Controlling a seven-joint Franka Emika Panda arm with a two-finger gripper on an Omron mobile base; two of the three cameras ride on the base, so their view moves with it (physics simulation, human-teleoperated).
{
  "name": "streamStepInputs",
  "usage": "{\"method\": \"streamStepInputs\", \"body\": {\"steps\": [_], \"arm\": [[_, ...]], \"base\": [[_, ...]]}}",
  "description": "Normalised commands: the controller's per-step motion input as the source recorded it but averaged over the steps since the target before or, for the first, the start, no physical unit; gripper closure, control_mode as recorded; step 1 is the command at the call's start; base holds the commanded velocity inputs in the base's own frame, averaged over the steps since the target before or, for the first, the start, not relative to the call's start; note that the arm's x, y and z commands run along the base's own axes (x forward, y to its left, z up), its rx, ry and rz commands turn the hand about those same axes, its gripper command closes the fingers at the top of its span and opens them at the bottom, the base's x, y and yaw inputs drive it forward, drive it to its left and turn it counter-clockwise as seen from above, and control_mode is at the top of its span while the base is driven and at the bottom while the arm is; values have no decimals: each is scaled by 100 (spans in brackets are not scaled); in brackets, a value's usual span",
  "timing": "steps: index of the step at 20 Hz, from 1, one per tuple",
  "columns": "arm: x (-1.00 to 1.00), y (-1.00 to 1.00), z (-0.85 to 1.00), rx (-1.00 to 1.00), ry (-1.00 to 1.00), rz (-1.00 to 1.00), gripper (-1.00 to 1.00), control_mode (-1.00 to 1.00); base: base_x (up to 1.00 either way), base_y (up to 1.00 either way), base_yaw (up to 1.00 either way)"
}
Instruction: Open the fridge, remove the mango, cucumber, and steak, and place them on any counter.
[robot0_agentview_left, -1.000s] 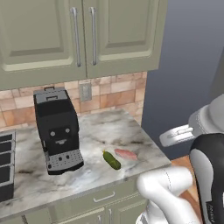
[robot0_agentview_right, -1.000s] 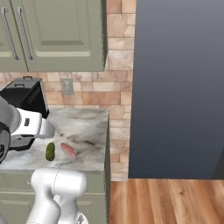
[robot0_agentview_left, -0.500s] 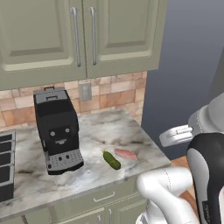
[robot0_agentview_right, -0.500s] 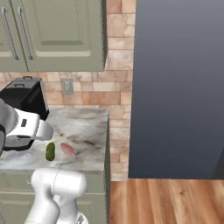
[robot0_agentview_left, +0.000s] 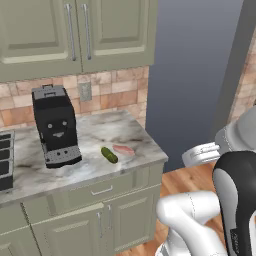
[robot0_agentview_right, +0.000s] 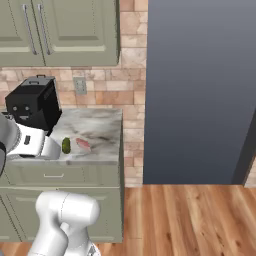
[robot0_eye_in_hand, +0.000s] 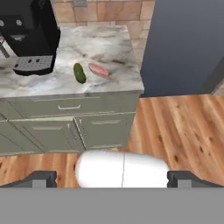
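Note:
On the counter (robot0_agentview_left: 130, 132) near its right end lie the dark green cucumber (robot0_agentview_left: 109, 155) and, just right of it, the pinkish steak (robot0_agentview_left: 123, 149). Both also appear in the right base view, cucumber (robot0_agentview_right: 66, 145) and steak (robot0_agentview_right: 83, 144), and in the hand view, cucumber (robot0_eye_in_hand: 79, 72) and steak (robot0_eye_in_hand: 98, 69). Right of the counter rises a tall dark flat panel; the fridge is out of view, and I cannot tell how its doors stand. The mango is out of view. My gripper (robot0_eye_in_hand: 116, 178) is open and holds nothing, well back from the counter over the floor.
A black coffee machine (robot0_agentview_left: 55, 125) stands on the counter left of the cucumber. Sage wall cabinets (robot0_agentview_left: 75, 35) hang above, and base cabinets (robot0_eye_in_hand: 70, 124) sit below. A dark appliance (robot0_agentview_left: 5, 160) is at the far left edge. Wood floor (robot0_agentview_right: 190, 220) spreads before the dark panel.
The whole picture has shifted in both base views, so the base has moved; more floor shows now. The cucumber and steak lie where they were. The gripper stays open.

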Motion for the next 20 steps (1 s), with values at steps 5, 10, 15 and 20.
{"method": "streamStepInputs", "body": {"steps": [5,10,15,20], "arm": [[0,0,0,0,0,0,-100,100],[0,0,0,0,0,0,-100,100],[0,0,0,0,0,0,-100,100],[0,0,0,0,0,0,-100,100]], "base": [[-18,-62,-23],[-1,-81,-67],[0,-49,-78],[0,-41,-79]]}}
